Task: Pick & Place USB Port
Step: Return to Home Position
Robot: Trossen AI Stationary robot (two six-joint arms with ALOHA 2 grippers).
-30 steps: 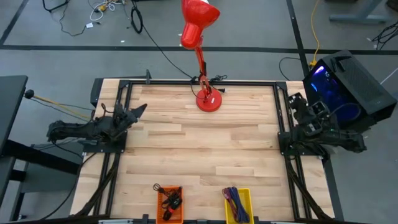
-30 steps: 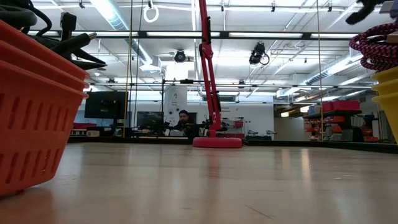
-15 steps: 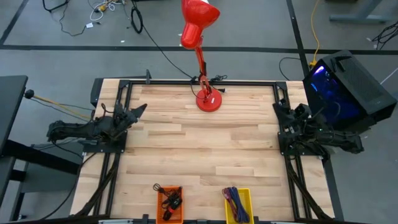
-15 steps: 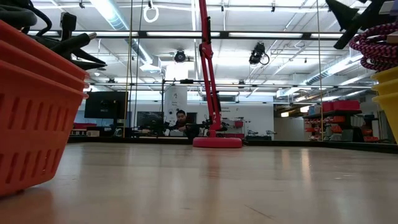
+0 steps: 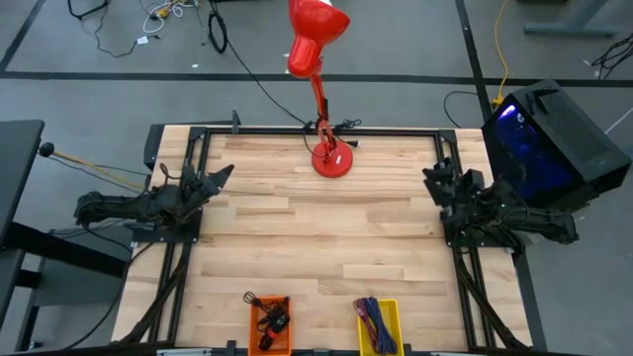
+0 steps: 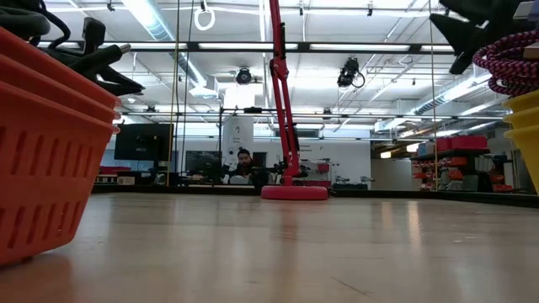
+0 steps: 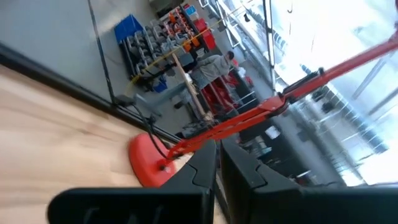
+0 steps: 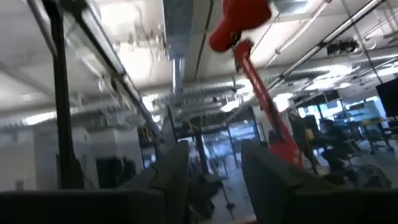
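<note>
The orange basket [image 5: 269, 324] stands at the table's near edge and holds small dark USB pieces with cables [image 5: 274, 318]; in the low view its wall [image 6: 46, 160] fills the left side, with dark pieces [image 6: 105, 63] sticking up over the rim. My left gripper [image 5: 222, 174] waits shut above the table's left edge; its wrist view shows the fingertips [image 7: 217, 168] close together. My right gripper [image 5: 432, 179] is open and empty over the right edge, high in the low view [image 6: 461, 25]. Its wrist view shows the gap between the fingers [image 8: 214, 174].
A yellow bin [image 5: 379, 324] with coiled purple and red cords [image 6: 509, 63] sits right of the orange basket. A red desk lamp stands on its base [image 5: 331, 159] at the far edge's middle. Bare wood [image 5: 326, 247] lies between the arms. A person [image 6: 244, 160] shows far behind the table.
My right gripper has swung from above the table's right rail toward the left, now reaching past the rail, and has come lower and further left at the low view's top right. The left arm and both baskets have kept still.
</note>
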